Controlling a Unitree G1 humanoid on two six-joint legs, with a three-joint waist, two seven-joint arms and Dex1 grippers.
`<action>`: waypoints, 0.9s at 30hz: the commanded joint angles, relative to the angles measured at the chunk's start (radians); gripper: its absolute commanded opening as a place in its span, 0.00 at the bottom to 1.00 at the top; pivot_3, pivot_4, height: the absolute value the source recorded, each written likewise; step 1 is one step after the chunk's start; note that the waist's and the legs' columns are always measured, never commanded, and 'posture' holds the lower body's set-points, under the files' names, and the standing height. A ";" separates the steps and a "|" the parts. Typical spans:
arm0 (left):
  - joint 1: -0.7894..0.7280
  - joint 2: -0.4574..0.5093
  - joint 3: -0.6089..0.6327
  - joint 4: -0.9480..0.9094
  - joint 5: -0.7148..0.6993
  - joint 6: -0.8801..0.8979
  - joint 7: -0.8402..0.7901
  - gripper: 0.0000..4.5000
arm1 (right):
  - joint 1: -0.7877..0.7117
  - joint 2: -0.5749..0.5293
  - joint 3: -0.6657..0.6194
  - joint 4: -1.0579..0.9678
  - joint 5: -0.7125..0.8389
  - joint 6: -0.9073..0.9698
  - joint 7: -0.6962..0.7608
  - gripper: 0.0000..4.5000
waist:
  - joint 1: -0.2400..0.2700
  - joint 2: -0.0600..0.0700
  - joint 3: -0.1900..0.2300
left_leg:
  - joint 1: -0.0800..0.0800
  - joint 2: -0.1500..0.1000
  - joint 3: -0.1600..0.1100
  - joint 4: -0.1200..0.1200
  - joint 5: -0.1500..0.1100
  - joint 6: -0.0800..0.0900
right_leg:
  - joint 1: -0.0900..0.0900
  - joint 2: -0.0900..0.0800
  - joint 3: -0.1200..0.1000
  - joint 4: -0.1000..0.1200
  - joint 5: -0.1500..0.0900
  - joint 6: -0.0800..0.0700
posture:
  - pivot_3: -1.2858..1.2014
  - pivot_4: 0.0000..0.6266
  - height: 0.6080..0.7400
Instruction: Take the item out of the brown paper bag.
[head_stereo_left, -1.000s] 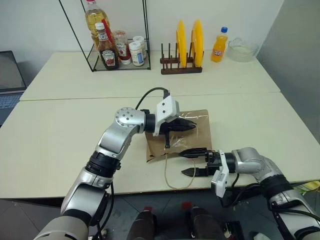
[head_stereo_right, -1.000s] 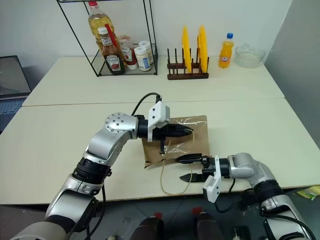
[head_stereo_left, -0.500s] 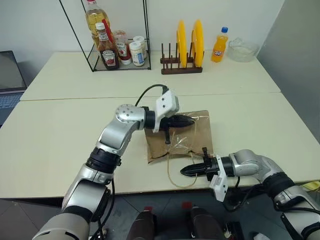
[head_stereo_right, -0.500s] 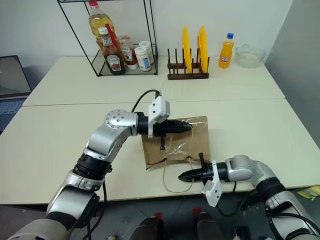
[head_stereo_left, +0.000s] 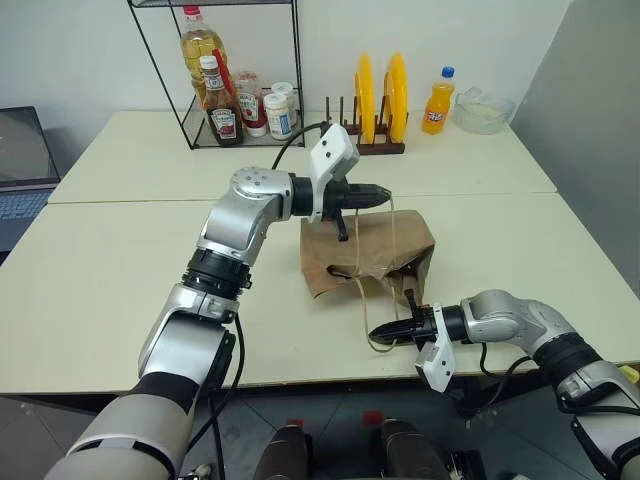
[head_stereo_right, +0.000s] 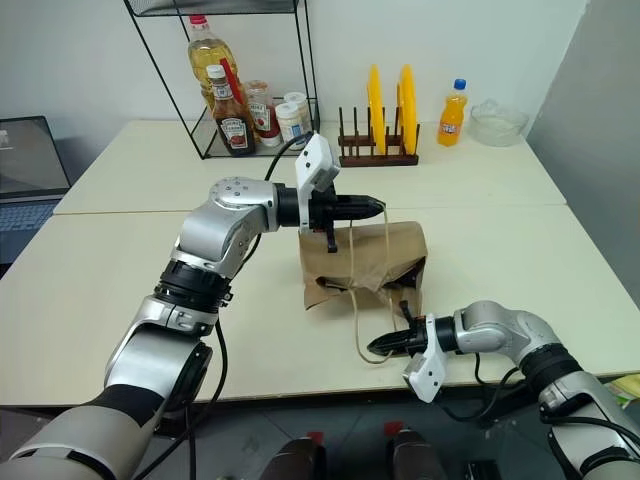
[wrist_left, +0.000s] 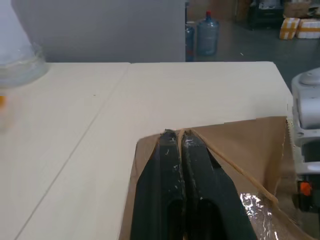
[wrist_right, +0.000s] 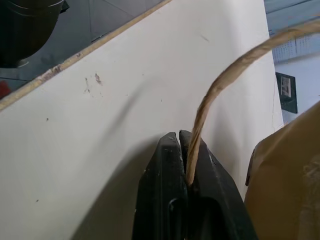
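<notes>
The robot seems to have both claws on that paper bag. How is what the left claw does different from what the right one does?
The left gripper is raised above the table, pinching one handle loop of the brown paper bag and holding that side up; the right gripper lies low near the table's front edge. The left points across over the bag; the right grips the other handle, a loop trailing forward from the bag. Both are shut on a thin paper handle.

Counts: 1 brown paper bag (head_stereo_left: 368, 256) with 2 loop handles, 2 yellow plates (head_stereo_left: 378, 88) in 1 wooden rack (head_stereo_left: 364, 143), 1 orange soda bottle (head_stereo_left: 437, 101), 1 glass bowl (head_stereo_left: 482, 110), 1 wire shelf (head_stereo_left: 240, 75) with 1 oil bottle (head_stereo_left: 198, 50), 1 ketchup bottle (head_stereo_left: 220, 104), 3 small jars (head_stereo_left: 268, 104), 1 laptop (head_stereo_left: 22, 152).
</notes>
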 joint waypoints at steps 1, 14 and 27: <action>-0.078 0.007 0.079 0.008 -0.006 -0.063 0.033 0.00 | 0.050 -0.028 0.080 0.055 -0.117 0.039 0.032 0.01 | 0.000 -0.001 -0.001 | 0.000 0.000 0.000 0.000 0.000 0.000 | 0.000 0.000 0.000 0.000 0.000 0.000 | 0.52 0.24 1.00; -0.132 0.002 0.075 0.092 0.015 -0.142 0.033 0.00 | 0.054 -0.037 0.089 0.036 -0.115 0.054 0.030 0.01 | 0.000 -0.005 -0.003 | 0.000 0.000 -0.002 0.000 0.000 0.000 | 0.001 0.000 -0.001 -0.001 0.000 0.000 | 0.52 0.24 1.00; -0.183 -0.024 0.100 0.180 0.037 -0.204 0.049 0.00 | 0.052 -0.047 0.098 0.039 -0.113 0.073 0.020 0.01 | 0.002 -0.011 -0.007 | 0.000 -0.001 -0.004 -0.001 0.000 0.000 | 0.003 -0.001 -0.002 -0.004 0.000 0.001 | 0.52 0.24 1.00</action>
